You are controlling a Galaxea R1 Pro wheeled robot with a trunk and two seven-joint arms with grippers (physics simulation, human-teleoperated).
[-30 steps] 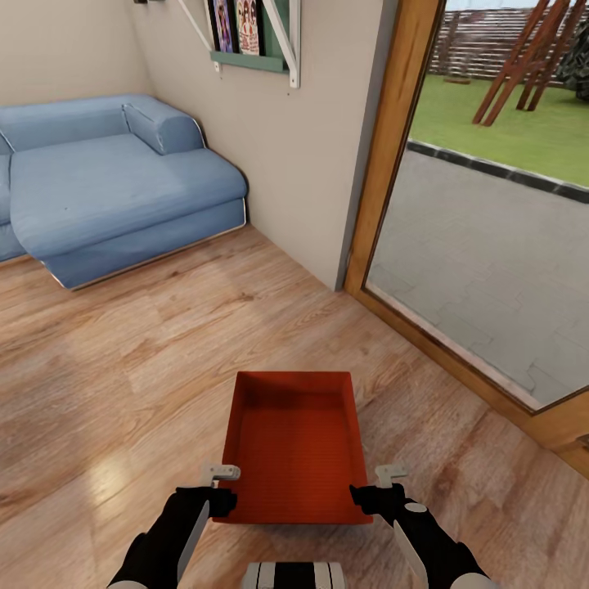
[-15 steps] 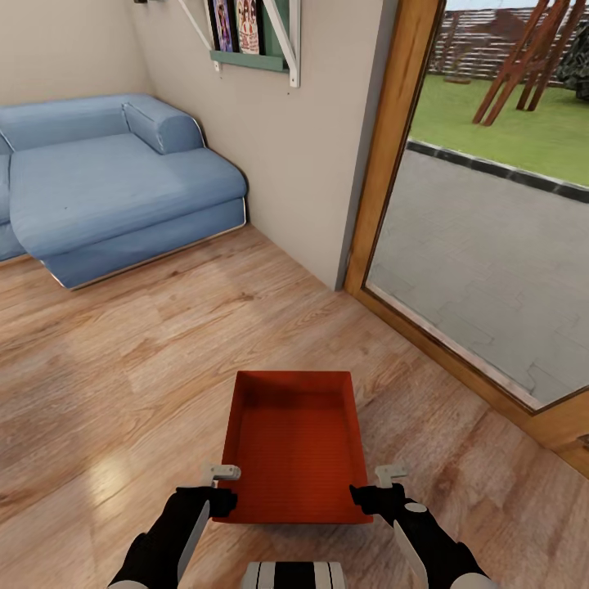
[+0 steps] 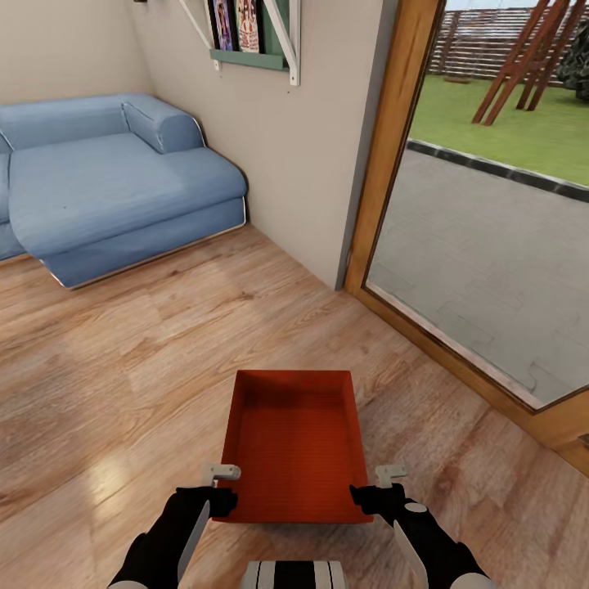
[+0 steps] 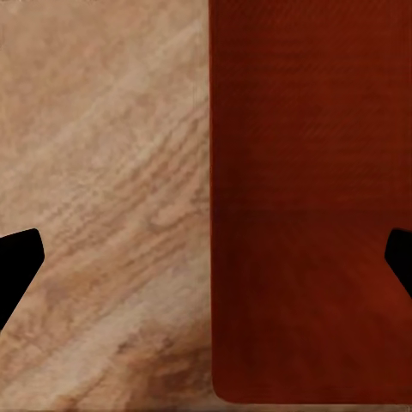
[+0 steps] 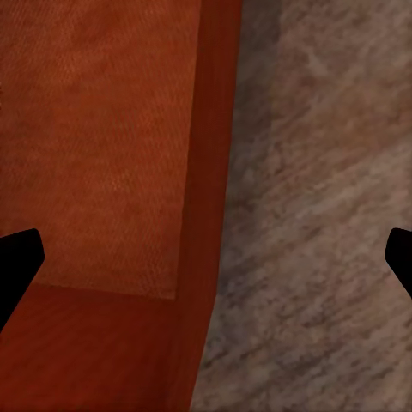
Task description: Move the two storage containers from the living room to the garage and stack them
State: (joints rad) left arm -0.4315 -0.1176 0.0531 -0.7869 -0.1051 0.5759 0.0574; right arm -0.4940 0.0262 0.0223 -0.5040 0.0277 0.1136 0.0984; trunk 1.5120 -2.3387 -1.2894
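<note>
Wood planks of the living room floor point(image 3: 123, 352) run under a red-orange bin point(image 3: 293, 446) that sits in front of the robot, open side up, its ribbed bottom showing. The left gripper point(image 3: 219, 487) is at the bin's near left corner and the right gripper point(image 3: 378, 486) at its near right corner, one on each side wall. In the left wrist view the two dark fingertips point(image 4: 17, 262) stand wide apart at the picture's edges, with the bin's wall and the planks between them; in the right wrist view the fingertips point(image 5: 17, 262) are likewise wide apart, straddling the bin's side wall point(image 5: 210, 197). Whether either gripper actually presses on the wall I cannot tell. A blue sofa point(image 3: 106, 184) stands well apart against the beige wall point(image 3: 311, 164), under a green shelf point(image 3: 249, 57) with books. To the right, a wood-framed glass door point(image 3: 393, 155) looks onto grey paving point(image 3: 483, 262) and grass point(image 3: 507, 123)
</note>
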